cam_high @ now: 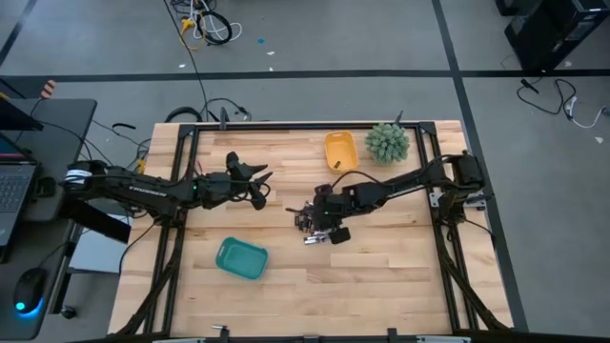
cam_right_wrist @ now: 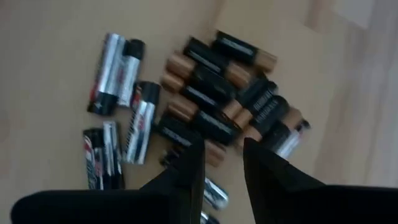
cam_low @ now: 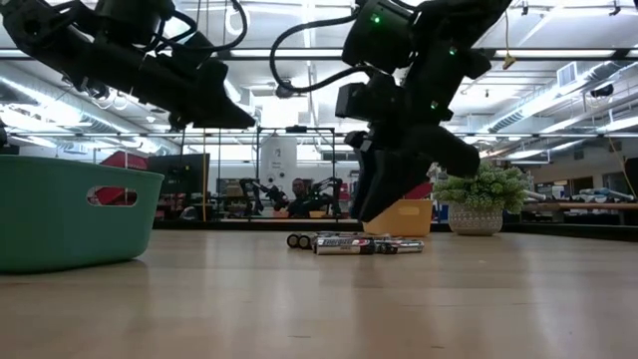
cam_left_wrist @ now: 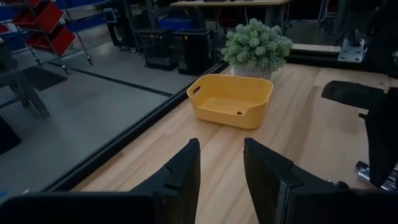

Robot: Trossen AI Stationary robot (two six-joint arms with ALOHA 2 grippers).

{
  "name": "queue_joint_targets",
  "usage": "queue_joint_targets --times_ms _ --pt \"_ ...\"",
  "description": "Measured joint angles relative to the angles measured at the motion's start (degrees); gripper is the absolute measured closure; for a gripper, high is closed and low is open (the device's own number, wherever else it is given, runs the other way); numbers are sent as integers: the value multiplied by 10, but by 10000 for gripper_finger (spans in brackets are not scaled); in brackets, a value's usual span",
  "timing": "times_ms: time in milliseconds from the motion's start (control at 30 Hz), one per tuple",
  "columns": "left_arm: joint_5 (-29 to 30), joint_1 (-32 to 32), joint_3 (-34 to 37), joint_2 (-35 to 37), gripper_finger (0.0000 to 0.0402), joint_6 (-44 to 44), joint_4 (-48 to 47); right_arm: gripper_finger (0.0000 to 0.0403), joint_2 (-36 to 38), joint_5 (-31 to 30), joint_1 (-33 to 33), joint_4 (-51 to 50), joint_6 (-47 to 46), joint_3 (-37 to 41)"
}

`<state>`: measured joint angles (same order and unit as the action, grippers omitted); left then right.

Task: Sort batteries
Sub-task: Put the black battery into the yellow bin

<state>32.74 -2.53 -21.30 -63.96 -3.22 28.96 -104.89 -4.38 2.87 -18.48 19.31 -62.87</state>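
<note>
Batteries (cam_right_wrist: 205,106) lie in a loose pile mid-bench, w/ the right gripper (cam_right_wrist: 222,163) directly above them, fingers parted and nothing held. Bare bench (cam_high: 381,286) all round the pile; yellow tray (cam_high: 340,151) & plant (cam_high: 387,142) sit near the far edge, green tray (cam_high: 240,258) toward the near-left. Left gripper (cam_left_wrist: 221,171) hovers well left of the pile, fingers apart, empty.

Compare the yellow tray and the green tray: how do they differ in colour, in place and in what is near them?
The yellow tray stands at the table's far edge, beside the potted plant; the green tray stands nearer the front, left of centre, with nothing beside it. The batteries lie closer to the green tray than to the yellow one. Both are small, open plastic trays with a handle slot in the wall, and both rest on the table.
</note>
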Motion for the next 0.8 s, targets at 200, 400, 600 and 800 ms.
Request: queue_joint_targets --times_ms 200,400,600,800 --pt "0 0 0 0 282 -2 -1 306 -1 1 4 6 3 0" --pt "0 0 0 0 282 -2 0 304 -14 30 4 9 3 1" --pt "-4 0 0 0 282 -2 -2 302 -28 30 4 10 4 1" --pt "-4 0 0 0 282 -2 -1 302 -36 29 3 13 8 0"
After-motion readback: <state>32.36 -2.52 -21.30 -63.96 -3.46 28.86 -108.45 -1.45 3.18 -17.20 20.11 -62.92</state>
